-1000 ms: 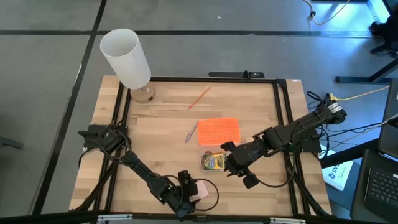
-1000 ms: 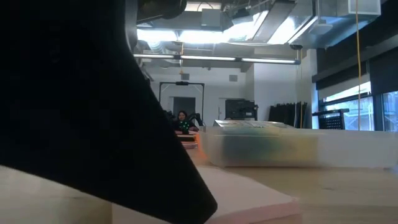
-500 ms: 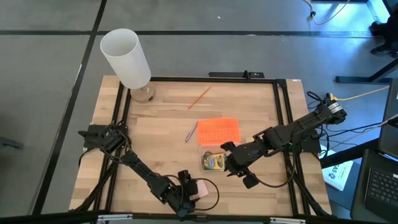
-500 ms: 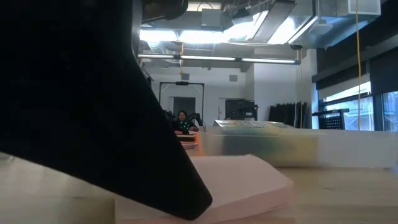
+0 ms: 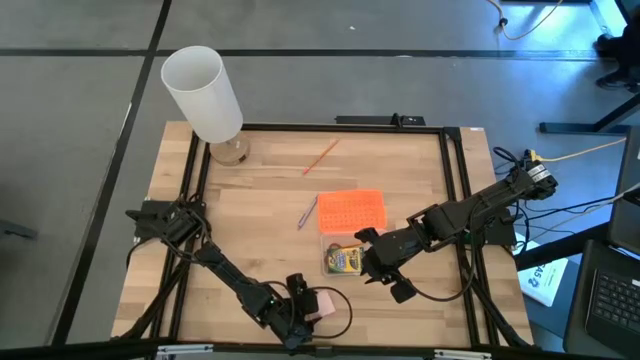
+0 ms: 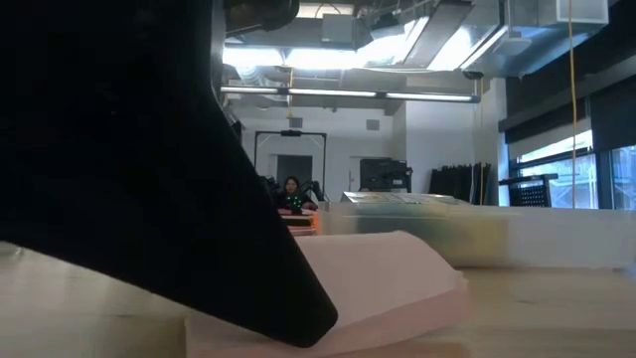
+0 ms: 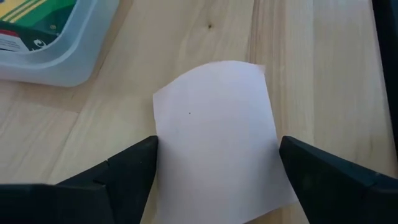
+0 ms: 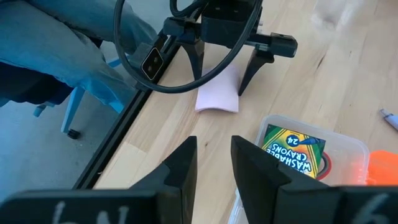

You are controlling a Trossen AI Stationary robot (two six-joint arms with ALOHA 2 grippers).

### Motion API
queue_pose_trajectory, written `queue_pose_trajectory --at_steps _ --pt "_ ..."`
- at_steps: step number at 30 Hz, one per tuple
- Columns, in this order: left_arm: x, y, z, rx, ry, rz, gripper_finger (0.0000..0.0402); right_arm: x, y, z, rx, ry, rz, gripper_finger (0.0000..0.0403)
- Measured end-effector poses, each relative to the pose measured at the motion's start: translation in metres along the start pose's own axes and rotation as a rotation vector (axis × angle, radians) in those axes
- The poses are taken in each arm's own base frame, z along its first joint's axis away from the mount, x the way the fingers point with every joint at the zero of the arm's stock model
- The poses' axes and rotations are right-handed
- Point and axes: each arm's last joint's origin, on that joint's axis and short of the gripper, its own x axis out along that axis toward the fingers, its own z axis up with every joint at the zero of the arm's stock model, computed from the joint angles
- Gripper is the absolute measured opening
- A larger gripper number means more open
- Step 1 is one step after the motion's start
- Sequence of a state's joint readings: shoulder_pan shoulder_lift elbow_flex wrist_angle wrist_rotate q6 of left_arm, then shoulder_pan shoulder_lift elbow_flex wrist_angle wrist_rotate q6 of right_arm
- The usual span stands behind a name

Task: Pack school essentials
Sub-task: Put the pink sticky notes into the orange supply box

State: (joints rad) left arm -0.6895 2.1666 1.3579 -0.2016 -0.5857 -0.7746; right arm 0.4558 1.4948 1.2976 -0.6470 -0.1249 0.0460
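Note:
The pink sticky-note pad point(image 5: 322, 303) lies near the table's near edge, between the fingers of my left gripper point(image 7: 217, 168), which is shut on it. In the low view the pad point(image 6: 397, 278) bulges upward beside a dark finger point(image 6: 149, 199). The green-and-yellow crayon box point(image 5: 345, 260) lies inside the clear plastic box point(image 8: 354, 149). My right gripper point(image 8: 214, 165) hovers just right of that box, open and empty. A blue-grey pen point(image 5: 306, 212) and an orange pencil point(image 5: 321, 155) lie on the wood farther back. My left gripper pinches the pink pad between its two fingers, one on each of two opposite side edges point(image 7: 158, 146). The fingers point(image 8: 196, 59) point down at it from above. The pad is bowed up in the middle, and its underside rests on the table.
The orange lid point(image 5: 351, 209) lies just beyond the clear box. A tall white cylinder point(image 5: 202, 92) stands at the far left corner. A black frame rail point(image 5: 455, 200) runs around the tabletop. Bare wood lies left of the pen.
The pink pad has bowed up between my left gripper's fingers. In the low view it was flat a second ago, and its top now arches well above the table while its base stays down. Both arms have kept their places.

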Motion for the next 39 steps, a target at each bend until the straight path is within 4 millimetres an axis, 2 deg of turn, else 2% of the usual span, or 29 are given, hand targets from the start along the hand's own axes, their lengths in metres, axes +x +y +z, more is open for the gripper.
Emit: queue_pose_trajectory --at_steps 11,22,26,31,39 --pt "-0.008 0.002 0.008 -0.001 -0.026 0.001 0.0306 0.0 0.0 0.0 0.0 0.001 0.0 0.0101" --pt "-0.013 0.0 0.013 -0.006 -0.032 -0.034 0.0306 0.0 0.0 0.0 -0.002 -0.002 0.0 0.0101" --pt "-0.014 -0.004 0.014 -0.019 -0.041 -0.062 0.033 0.0 0.0 0.0 -0.002 -0.002 0.0 0.0101" --pt "-0.015 -0.005 0.016 -0.026 0.002 -0.106 0.039 0.0 0.0 0.0 -0.002 -0.002 0.0 0.0101" --pt "-0.015 0.001 0.044 -0.019 0.143 -0.126 0.0399 0.0 0.0 0.0 -0.002 -0.002 0.0 0.0101"
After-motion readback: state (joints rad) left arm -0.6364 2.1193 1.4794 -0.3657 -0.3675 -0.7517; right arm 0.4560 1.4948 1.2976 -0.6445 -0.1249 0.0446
